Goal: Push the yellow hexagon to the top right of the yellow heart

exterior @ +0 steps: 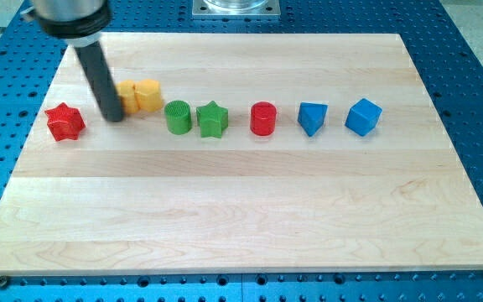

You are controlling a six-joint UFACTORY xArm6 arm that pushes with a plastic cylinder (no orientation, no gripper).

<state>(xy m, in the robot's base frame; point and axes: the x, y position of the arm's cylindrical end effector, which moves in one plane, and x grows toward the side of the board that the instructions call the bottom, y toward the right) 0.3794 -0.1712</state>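
Two yellow blocks sit touching each other at the upper left of the wooden board (241, 210). The left one (127, 97) is partly hidden behind my rod; it looks like the yellow heart. The right one (148, 95) looks like the yellow hexagon. My tip (113, 117) rests on the board against the lower left side of the left yellow block, between it and the red star (64, 122).
A row of blocks runs rightward from the yellow pair: a green cylinder (178, 116), a green star (212, 119), a red cylinder (262, 118), a blue triangular block (312, 117) and a blue cube (363, 116). Blue perforated table surrounds the board.
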